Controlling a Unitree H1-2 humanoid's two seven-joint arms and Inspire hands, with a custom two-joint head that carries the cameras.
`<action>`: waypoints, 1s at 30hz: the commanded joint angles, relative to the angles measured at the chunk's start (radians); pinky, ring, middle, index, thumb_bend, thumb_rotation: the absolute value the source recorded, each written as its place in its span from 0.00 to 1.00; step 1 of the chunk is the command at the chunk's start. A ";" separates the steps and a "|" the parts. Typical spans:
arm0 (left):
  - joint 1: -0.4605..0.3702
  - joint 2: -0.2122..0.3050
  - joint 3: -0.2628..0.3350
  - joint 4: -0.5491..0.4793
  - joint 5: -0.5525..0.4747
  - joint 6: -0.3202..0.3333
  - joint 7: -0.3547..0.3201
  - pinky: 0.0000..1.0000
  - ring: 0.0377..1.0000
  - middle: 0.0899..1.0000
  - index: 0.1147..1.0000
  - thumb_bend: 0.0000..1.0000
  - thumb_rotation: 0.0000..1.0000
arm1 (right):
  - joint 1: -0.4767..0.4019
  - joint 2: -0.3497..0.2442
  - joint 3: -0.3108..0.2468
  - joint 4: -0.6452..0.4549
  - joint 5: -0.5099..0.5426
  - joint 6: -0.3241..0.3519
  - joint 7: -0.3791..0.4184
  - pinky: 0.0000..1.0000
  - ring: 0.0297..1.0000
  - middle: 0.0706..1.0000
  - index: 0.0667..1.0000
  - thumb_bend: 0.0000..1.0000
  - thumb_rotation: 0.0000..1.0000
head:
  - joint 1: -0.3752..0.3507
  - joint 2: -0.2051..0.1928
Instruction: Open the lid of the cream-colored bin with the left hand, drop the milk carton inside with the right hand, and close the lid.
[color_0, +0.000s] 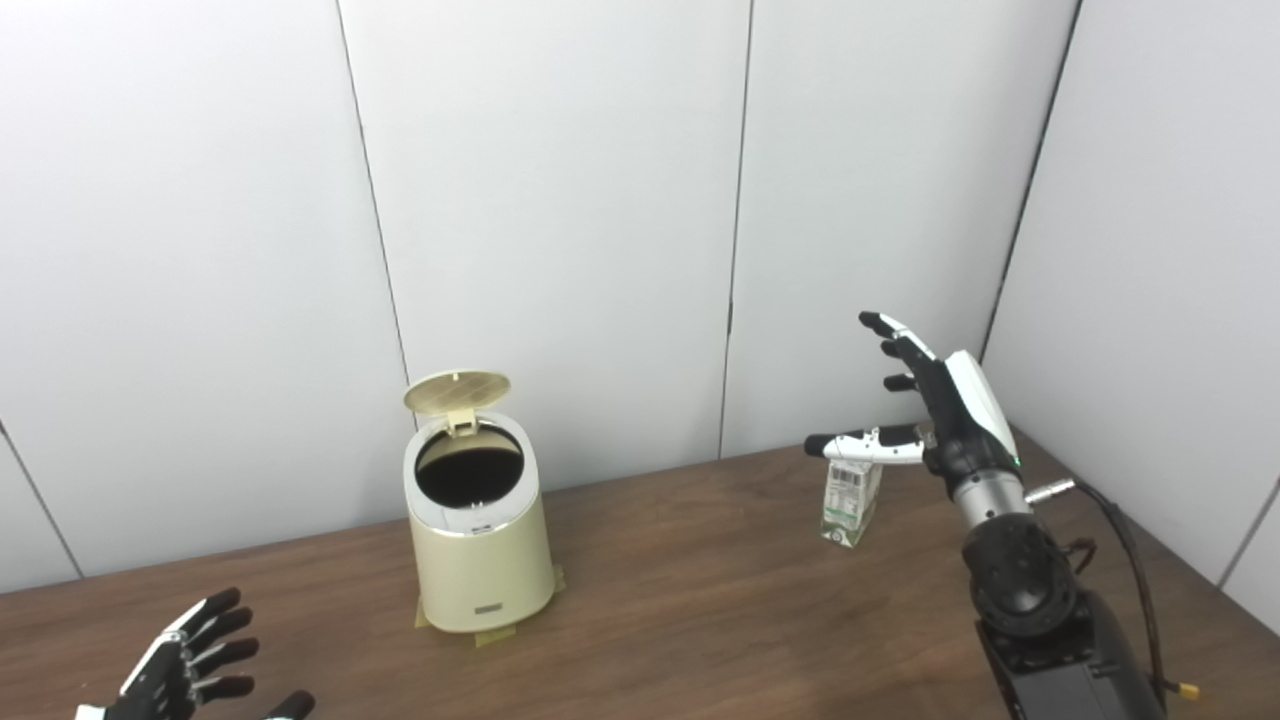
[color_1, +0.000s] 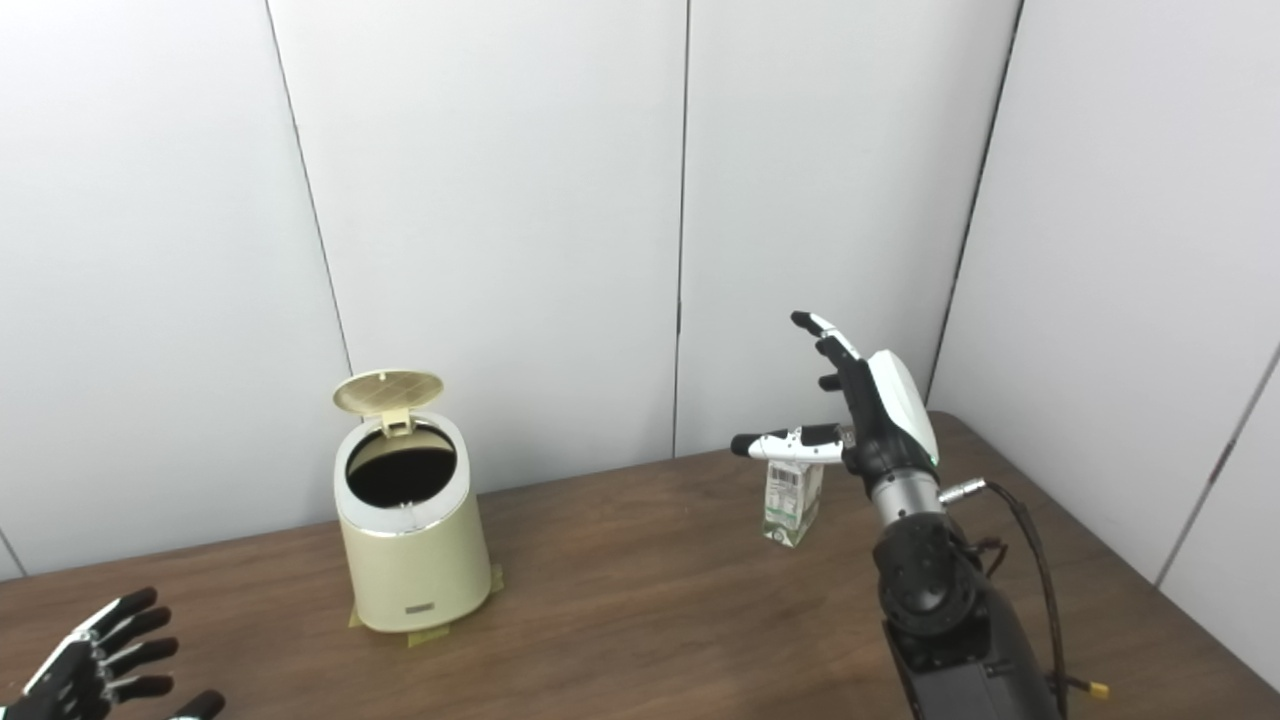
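Note:
The cream-colored bin (color_0: 480, 545) stands on the table left of centre, its round lid (color_0: 457, 392) tipped up and open over the dark opening. The green and white milk carton (color_0: 850, 500) stands upright on the table at the right. My right hand (color_0: 925, 400) is open, fingers spread, raised just above and right of the carton, its thumb over the carton's top; I cannot tell if it touches. My left hand (color_0: 190, 660) is open and empty low at the bottom left, well away from the bin.
The brown wooden table (color_0: 700, 620) runs to white wall panels at the back and right. Tape patches (color_0: 495, 633) mark the bin's base. A cable (color_0: 1130, 560) hangs off my right forearm near the table's right edge.

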 joint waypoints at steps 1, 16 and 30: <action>-0.040 0.014 0.007 -0.011 -0.009 -0.042 0.001 0.64 0.72 0.78 0.80 0.70 0.02 | -0.057 -0.043 0.002 0.018 -0.010 -0.002 -0.012 0.74 0.88 0.93 0.89 0.83 0.20 | -0.001 0.001; -0.036 0.020 0.014 -0.023 0.002 -0.028 -0.003 0.61 0.72 0.78 0.81 0.71 0.09 | -0.074 -0.078 0.048 0.257 0.024 -0.026 -0.041 0.87 0.91 0.92 0.91 0.87 0.20 | -0.002 0.019; -0.034 0.027 0.010 -0.034 0.005 -0.020 -0.015 0.62 0.72 0.77 0.80 0.69 0.07 | -0.069 -0.070 0.039 0.361 0.063 -0.063 -0.112 0.73 0.87 0.91 0.91 0.86 0.21 | -0.004 0.033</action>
